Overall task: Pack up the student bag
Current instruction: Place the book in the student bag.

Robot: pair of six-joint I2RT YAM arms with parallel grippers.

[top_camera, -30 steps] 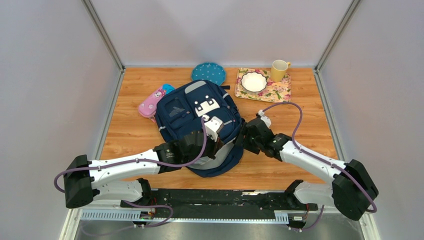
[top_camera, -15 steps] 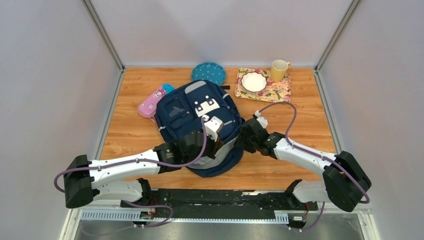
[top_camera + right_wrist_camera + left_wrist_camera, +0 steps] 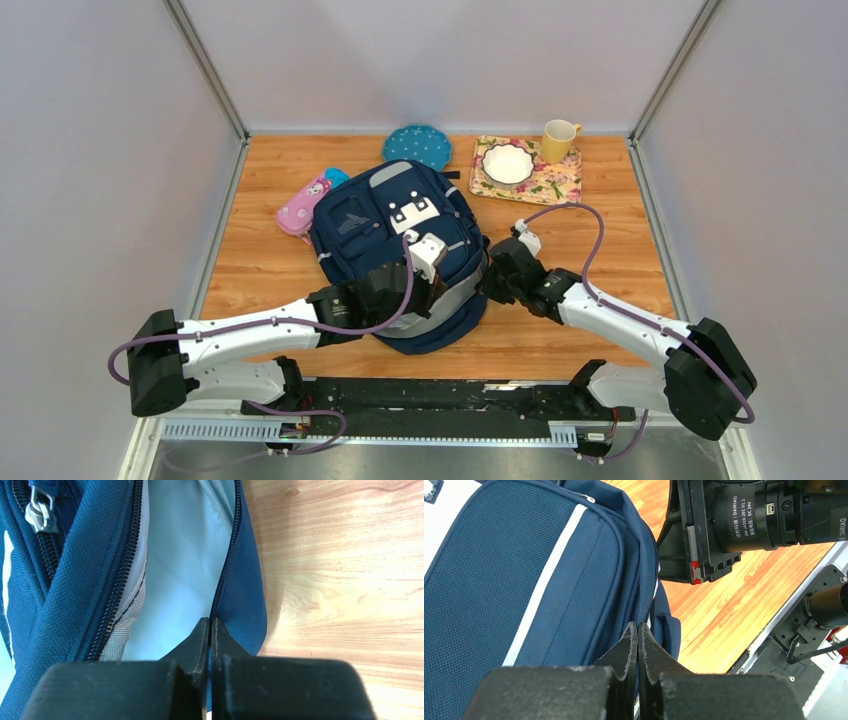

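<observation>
Together, left hand (image 3: 637,628) and right hand (image 3: 209,623) each clench an edge of the unzipped student bag (image 3: 365,215).

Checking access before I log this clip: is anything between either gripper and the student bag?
Nothing visible. The left gripper and right gripper are both on the student bag, jaws shut on fabric edges along its open zip.

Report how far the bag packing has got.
Done: the navy blue fabric backpack has its main zip open, pale lining showing. In hand: the left gripper and right gripper each pinch an edge of that opening, jaws closed. Left: nothing visibly packed yet; the pink pencil case lies on the wooden table beside the backpack.
</observation>
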